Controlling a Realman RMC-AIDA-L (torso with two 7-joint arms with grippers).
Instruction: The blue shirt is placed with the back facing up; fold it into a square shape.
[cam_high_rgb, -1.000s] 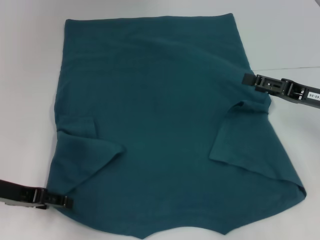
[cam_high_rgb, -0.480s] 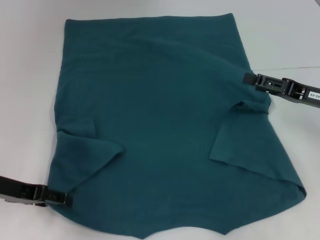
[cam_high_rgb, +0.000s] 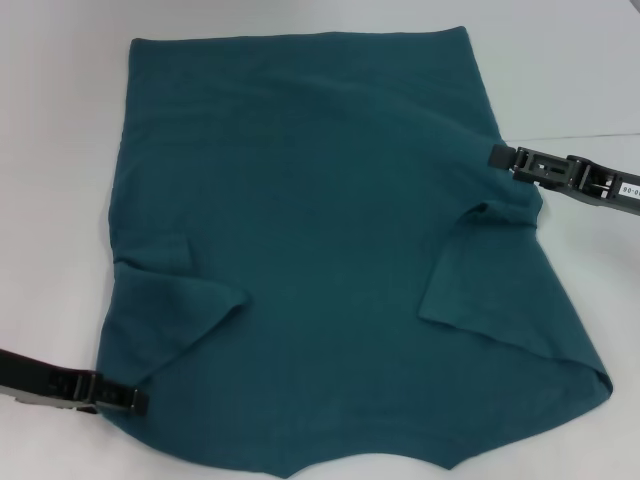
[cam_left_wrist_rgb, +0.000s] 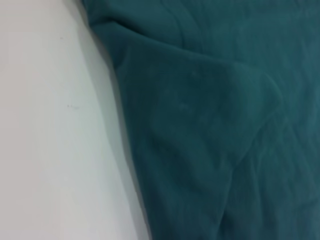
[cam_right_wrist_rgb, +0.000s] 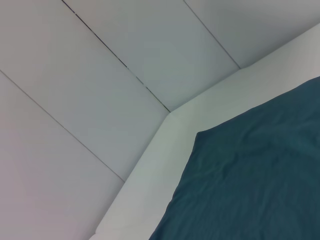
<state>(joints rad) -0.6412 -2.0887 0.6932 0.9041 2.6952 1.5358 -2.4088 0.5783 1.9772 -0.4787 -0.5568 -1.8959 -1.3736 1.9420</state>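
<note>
Fingers, left: the left gripper (cam_high_rgb: 135, 401) reaches in from the near left with its black tips at the shirt's near left edge; whether they are pinched on fabric or merely touching it cannot be told.
Fingers, right: the right gripper (cam_high_rgb: 497, 156) comes in from the right with its tip hovering over the shirt's right edge, just above a bunched fold; their spread cannot be told either, but they have no hold on the cloth.
Shirt: the plain dark teal-blue short-sleeved shirt of soft matte knit (cam_high_rgb: 320, 230) lies flat on the white table (cam_high_rgb: 60, 150), filling most of the head view, its straight edge at the far side.
Sleeves: both short sleeves appear turned inward over the body, one flap near the left edge, a larger one on the right.
Step in hand: by my reading, the side folds, with only the left gripper placed at a side edge to take hold.
Progress: early; the outline is a broad, uneven trapezoid, not yet a square.
Next move calls for: a sure pinch on the near left edge, then an even lift and carry toward the middle so the cloth folds along a straight line without dragging the sleeves open.
Wrist views: the left shows wrinkled teal fabric beside bare table; the right shows a shirt corner and a panelled grey wall (cam_right_wrist_rgb: 100, 75).
</note>
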